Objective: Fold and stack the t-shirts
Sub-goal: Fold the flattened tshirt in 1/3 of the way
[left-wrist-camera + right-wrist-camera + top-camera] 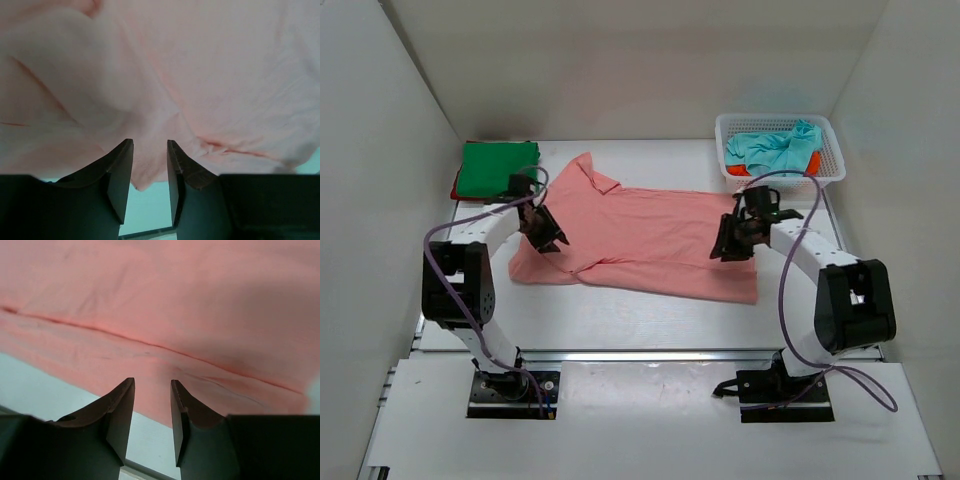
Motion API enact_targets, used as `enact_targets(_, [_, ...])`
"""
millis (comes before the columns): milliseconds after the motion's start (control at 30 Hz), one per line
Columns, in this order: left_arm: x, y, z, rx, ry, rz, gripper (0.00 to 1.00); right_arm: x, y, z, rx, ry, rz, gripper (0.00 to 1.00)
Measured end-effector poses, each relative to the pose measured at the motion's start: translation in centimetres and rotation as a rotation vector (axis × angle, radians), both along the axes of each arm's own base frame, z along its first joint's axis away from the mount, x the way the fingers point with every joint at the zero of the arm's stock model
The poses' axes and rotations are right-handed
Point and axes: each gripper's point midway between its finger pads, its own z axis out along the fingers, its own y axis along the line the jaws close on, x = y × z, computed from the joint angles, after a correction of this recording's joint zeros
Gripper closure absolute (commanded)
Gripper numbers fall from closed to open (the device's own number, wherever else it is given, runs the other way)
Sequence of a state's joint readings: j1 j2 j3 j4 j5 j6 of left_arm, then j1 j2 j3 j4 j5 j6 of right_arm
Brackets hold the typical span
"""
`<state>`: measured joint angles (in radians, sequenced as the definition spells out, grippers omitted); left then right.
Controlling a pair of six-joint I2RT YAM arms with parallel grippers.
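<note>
Overhead, I see the salmon t-shirt lying lengthwise across the table, left gripper over its sleeve end, right gripper over its hem end. Left wrist: jaws part-open, empty, cloth just ahead. Right wrist: likewise, folded edge ahead.

A white mesh basket sits far right on the table.
</note>
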<state>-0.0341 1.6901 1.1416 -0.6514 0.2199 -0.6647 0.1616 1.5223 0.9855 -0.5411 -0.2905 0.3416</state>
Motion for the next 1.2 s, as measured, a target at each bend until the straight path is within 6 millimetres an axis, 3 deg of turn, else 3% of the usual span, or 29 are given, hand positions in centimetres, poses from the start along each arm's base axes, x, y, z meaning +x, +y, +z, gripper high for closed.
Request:
enact_targets(133, [-1.7,-3.1,-2.6,0.026,0.032,-0.1,0.62,-1.3,3.6,-2.2,0.023,0.025,0.114,0.65])
enact_targets(233, [-4.6,-2.5,-5.3,0.019,0.097,-0.082,0.66,-3.8,3.8,-5.2,0.031,0.111,0.124,0.66])
enact_targets(267, [-5.0,-2.2,-5.1,0.013,0.084,-0.071,0.65,-4.1,3.8,-5.2,0.049,0.111,0.121,0.66])
enact_targets(400, [-9.5,-0.7,-5.3,0.042,0.079,-0.037,0.67,-5.7,3.0,-5.2,0.088,0.112,0.094,0.66])
enact_targets(467, [-12.4,-0.9,-5.3,0.043,0.105,-0.048,0.58,-7.7,2.3,-5.3,0.094,0.148,0.085,0.67])
enact_targets(567, [-15.8,-1.3,-5.2,0.036,0.148,-0.069,0.58,-10.5,0.9,-5.3,0.084,0.213,0.06,0.68])
enact_targets(633, [-17.3,-1.1,-4.9,0.04,0.175,-0.071,0.47,-12.0,-0.2,-5.2,0.065,0.251,0.042,0.68])
enact_targets(700, [-17.8,-0.8,-4.1,0.045,0.172,-0.067,0.43,-13.1,-1.0,-4.7,0.047,0.273,0.03,0.68])
enact_targets(767, [-16.7,-0.8,-2.2,0.027,0.136,-0.057,0.54,-13.5,-1.2,-4.0,0.043,0.276,0.029,0.67])
enact_targets(800, [-15.2,-1.1,-0.7,0.006,0.098,-0.051,0.71,-13.4,-1.2,-3.4,0.041,0.278,0.032,0.67])
enact_targets(833, [-13.4,-1.5,0.9,-0.017,0.044,-0.044,0.81,-13.0,-1.1,-2.7,0.042,0.269,0.035,0.68])
enact_targets(867, [-11.1,-1.9,2.9,-0.045,-0.024,-0.04,0.84,-12.2,-1.0,-1.8,0.043,0.252,0.036,0.68])
enact_targets(900, [-8.9,-2.3,5.0,-0.071,-0.102,-0.039,0.83,-11.0,-0.8,-0.7,0.046,0.218,0.038,0.67])
enact_targets(1000, [-3.1,-2.9,10.5,-0.141,-0.283,-0.033,0.63,-6.6,-0.6,3.0,0.062,0.072,0.02,0.66])
enact_targets(1033, [-1.9,-2.9,11.3,-0.151,-0.312,-0.029,0.64,-5.8,-0.7,3.6,0.063,0.042,0.013,0.67])
enact_targets(1100, [1.2,-2.6,12.2,-0.171,-0.343,-0.009,0.59,-3.4,-1.2,4.9,0.073,-0.01,-0.024,0.66])
enact_targets(1133, [2.9,-2.4,12.1,-0.177,-0.349,0.002,0.51,-2.5,-1.5,5.2,0.075,-0.025,-0.04,0.66])
enact_targets(1200, [6.1,-1.9,10.7,-0.182,-0.331,0.029,0.5,-0.5,-2.0,5.2,0.072,-0.032,-0.067,0.66])
